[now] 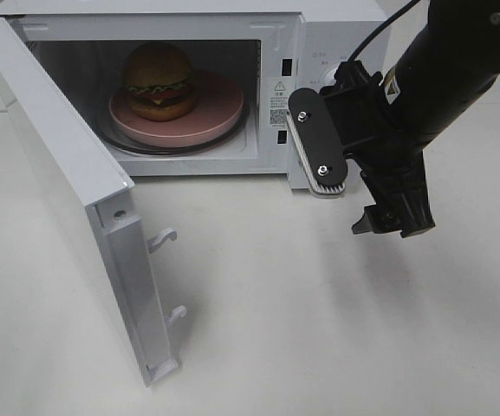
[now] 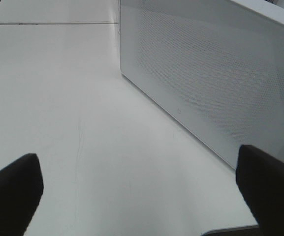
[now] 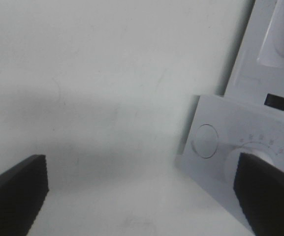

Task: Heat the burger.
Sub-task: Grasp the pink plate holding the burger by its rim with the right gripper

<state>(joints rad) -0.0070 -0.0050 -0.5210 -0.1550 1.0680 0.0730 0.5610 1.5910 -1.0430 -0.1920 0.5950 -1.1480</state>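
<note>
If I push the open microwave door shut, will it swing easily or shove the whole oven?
The door probably swings freely: it hangs wide open, nothing touching it. The microwave looks boxy and may slide slightly on the smooth table. A gentle push seems safer.

Burger [image 1: 159, 80] in microwave [image 1: 336, 26], on pink plate [image 1: 219, 117].
Upright, golden bun, lettuce/tomato/patty showing; sits twd plate's 10 o'clock, oven door [image 1: 68, 182] wide open.

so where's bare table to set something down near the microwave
Bare table lies in front of the microwave, between the swung-open door and the right gripper. Crowded: the cavity, filled by the burger on its pink plate.
</note>
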